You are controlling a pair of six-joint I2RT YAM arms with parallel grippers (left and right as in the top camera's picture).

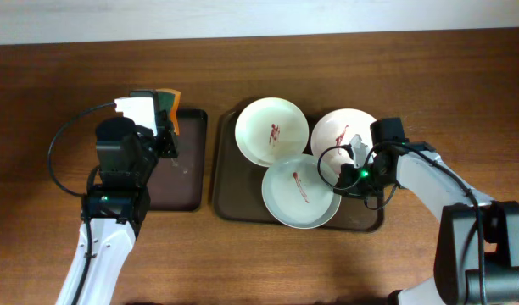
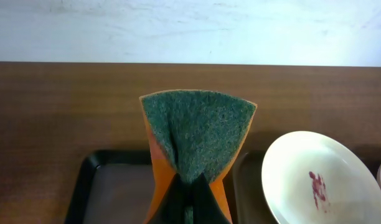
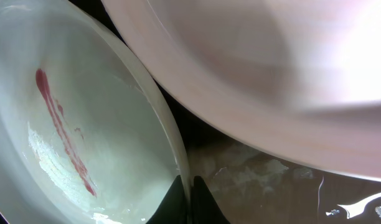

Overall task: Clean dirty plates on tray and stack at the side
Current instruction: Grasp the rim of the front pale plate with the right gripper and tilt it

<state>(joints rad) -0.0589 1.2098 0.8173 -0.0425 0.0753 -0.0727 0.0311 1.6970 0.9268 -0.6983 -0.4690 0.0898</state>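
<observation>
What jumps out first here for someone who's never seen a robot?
Three plates smeared with red crowd a dark tray at mid-table. To its left, the left gripper pinches a green-and-orange sponge; the right gripper grips the rim of the front plate.

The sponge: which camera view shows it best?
The left wrist view: the sponge fills the centre, green face and orange body clear, pinched in the left tool. Overhead shows only a small orange and green corner. The right wrist view shows none.
</observation>
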